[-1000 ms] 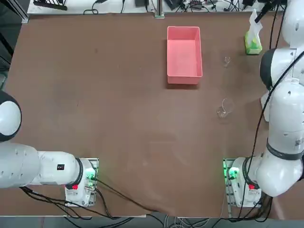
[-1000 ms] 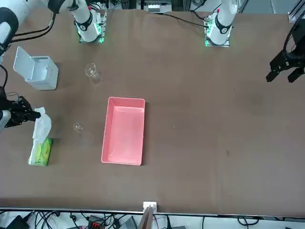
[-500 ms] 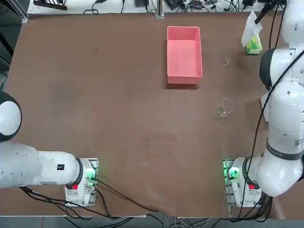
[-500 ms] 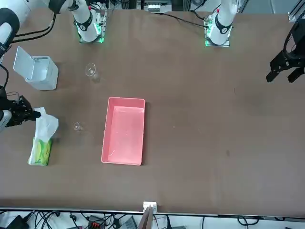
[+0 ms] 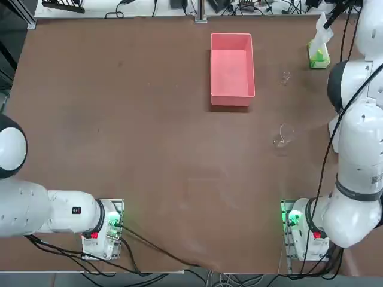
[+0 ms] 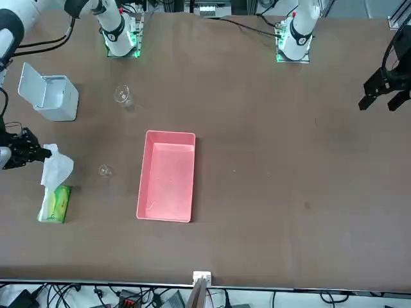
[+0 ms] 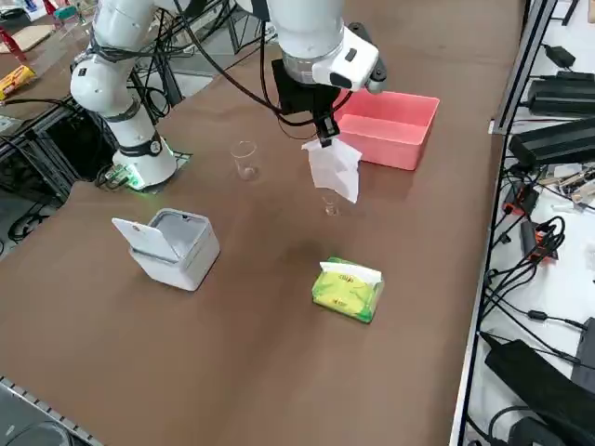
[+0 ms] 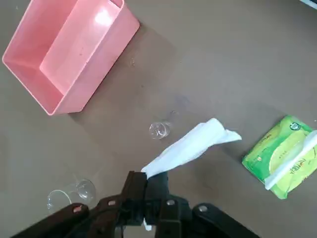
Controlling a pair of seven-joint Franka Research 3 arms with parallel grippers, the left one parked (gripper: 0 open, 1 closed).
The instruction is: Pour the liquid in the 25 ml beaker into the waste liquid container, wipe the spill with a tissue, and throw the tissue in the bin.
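My right gripper (image 7: 323, 133) hangs above the table's right side, shut on the top corner of a white tissue (image 7: 335, 171). The tissue dangles free above the green pack. In the wrist view the fingers (image 8: 136, 182) pinch the tissue (image 8: 190, 146). The tiny 25 ml beaker (image 7: 331, 204) stands upright on the table just below the hanging tissue and shows as well in the top view (image 5: 285, 76). Beyond it lies the pink waste liquid container (image 7: 386, 149), a low-walled tray (image 5: 232, 101). The white bin (image 7: 177, 246) stands with its lid open.
A green tissue pack (image 7: 346, 288) with a sheet poking out lies near the table's right edge. A larger clear beaker (image 7: 244, 158) stands between the bin and the pink tray. The right arm's base (image 7: 139, 163) is behind the bin.
The right gripper has stayed at the same height with the tissue. The sheet has come out of the green pack and now hangs clear of it. The pack has stayed in place on the table.
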